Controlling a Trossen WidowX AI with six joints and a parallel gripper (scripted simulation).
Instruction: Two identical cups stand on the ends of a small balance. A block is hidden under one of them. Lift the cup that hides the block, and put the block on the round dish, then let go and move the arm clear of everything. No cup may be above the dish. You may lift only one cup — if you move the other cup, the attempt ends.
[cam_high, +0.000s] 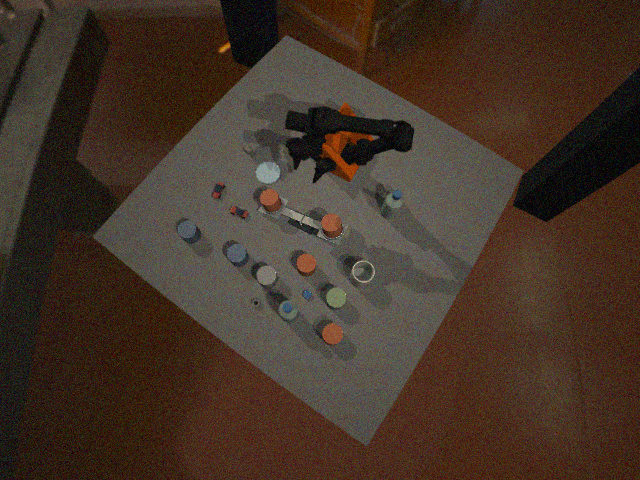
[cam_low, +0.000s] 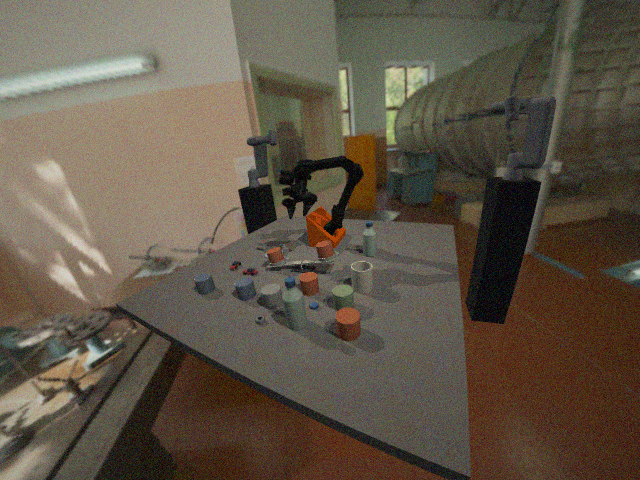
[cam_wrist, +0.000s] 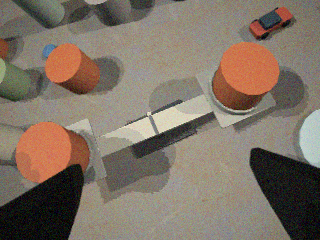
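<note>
A balance (cam_high: 292, 212) (cam_wrist: 130, 136) carries two orange-red cups. The near-dish cup (cam_high: 270, 200) (cam_low: 275, 254) (cam_wrist: 247, 70) stands on the end that looks lower. The far cup (cam_high: 331, 225) (cam_low: 324, 249) (cam_wrist: 45, 152) stands on the end that looks higher, with its pan's shadow set well off. The pale round dish (cam_high: 267, 172) (cam_wrist: 311, 140) is bare, beside the near-dish cup. The block is not visible. My gripper (cam_high: 305, 174) (cam_low: 298, 215) (cam_wrist: 167, 164) is open and empty, high above the table beside the balance, pointing down.
Two toy cars (cam_high: 218, 190) (cam_high: 239, 211) lie near the dish. A bottle (cam_high: 392, 201) stands near the arm's orange base. A hollow white cup (cam_high: 363, 271), another orange cylinder (cam_high: 306, 264), a green one (cam_high: 336, 297), a second bottle (cam_high: 287, 310) and several other cylinders stand beyond the balance.
</note>
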